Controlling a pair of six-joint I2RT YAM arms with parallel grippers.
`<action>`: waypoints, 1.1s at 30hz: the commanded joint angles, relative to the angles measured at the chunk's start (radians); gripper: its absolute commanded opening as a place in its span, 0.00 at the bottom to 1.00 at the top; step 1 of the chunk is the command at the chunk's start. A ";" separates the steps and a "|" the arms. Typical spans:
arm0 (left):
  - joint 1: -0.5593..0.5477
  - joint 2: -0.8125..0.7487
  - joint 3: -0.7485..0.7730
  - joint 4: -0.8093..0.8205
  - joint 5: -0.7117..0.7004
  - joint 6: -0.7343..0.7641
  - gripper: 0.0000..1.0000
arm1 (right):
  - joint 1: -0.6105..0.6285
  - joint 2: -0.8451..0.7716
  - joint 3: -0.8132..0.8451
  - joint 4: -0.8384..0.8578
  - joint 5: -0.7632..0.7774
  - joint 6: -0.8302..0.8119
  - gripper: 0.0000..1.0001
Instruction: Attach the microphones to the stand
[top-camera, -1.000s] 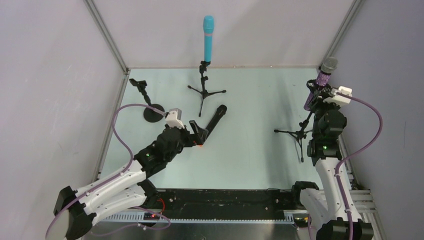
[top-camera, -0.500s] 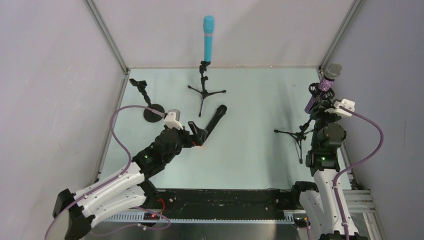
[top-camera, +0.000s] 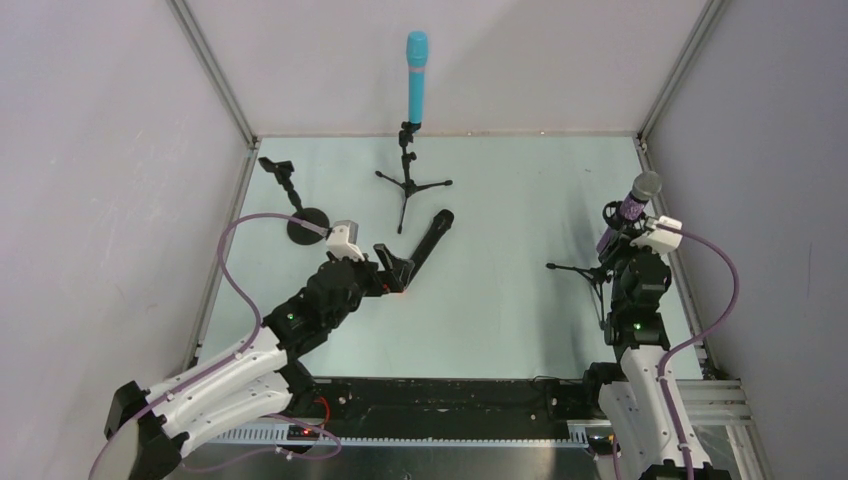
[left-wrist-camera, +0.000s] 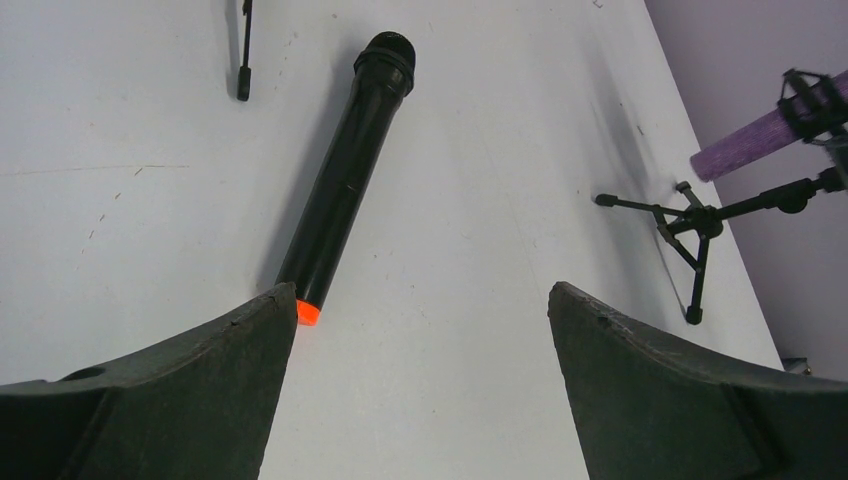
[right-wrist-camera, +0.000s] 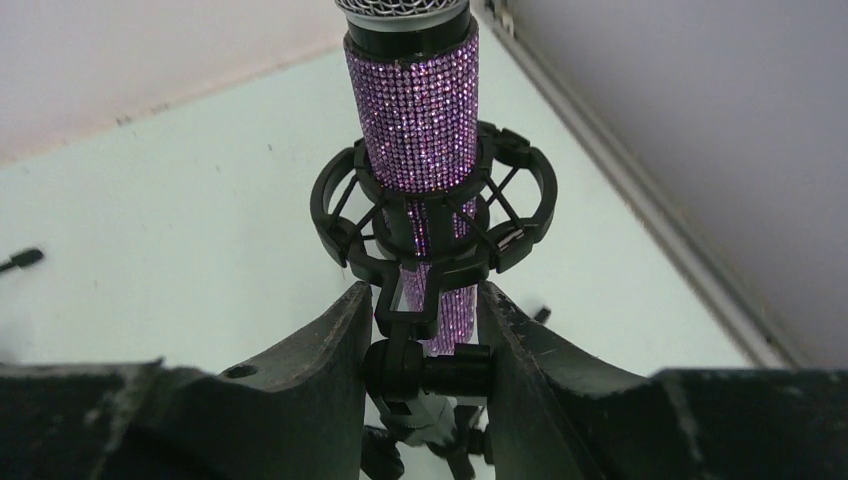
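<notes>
The turquoise microphone (top-camera: 416, 75) stands upright in a tripod stand (top-camera: 407, 185) at the back centre. The purple glitter microphone (top-camera: 628, 208) sits in the black ring clip (right-wrist-camera: 435, 215) of a second tripod stand (top-camera: 592, 272) at the right. My right gripper (top-camera: 624, 240) is shut on that stand's pivot joint (right-wrist-camera: 425, 365) just under the clip. The black microphone (top-camera: 428, 240) lies flat on the table, its orange end (left-wrist-camera: 309, 312) below my left fingertip. My left gripper (top-camera: 393, 268) is open and empty, well above the table.
A third stand with a round black base (top-camera: 306, 226) and an empty clip (top-camera: 279, 168) stands at the back left. Grey walls enclose the table on three sides. The right stand's tripod legs (left-wrist-camera: 690, 225) spread near the right wall.
My right gripper has come down and toward the near edge, bringing the purple microphone and its clip lower. My left arm has barely moved.
</notes>
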 joint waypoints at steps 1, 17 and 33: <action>0.004 -0.019 -0.017 0.030 -0.002 0.010 0.98 | 0.012 -0.024 -0.010 -0.042 0.016 0.062 0.00; 0.004 -0.029 -0.020 0.068 -0.015 0.016 0.98 | 0.027 -0.094 -0.019 -0.042 0.025 0.070 0.72; 0.004 -0.021 -0.016 0.043 -0.121 -0.024 0.98 | 0.027 -0.127 0.166 -0.224 0.031 0.130 0.99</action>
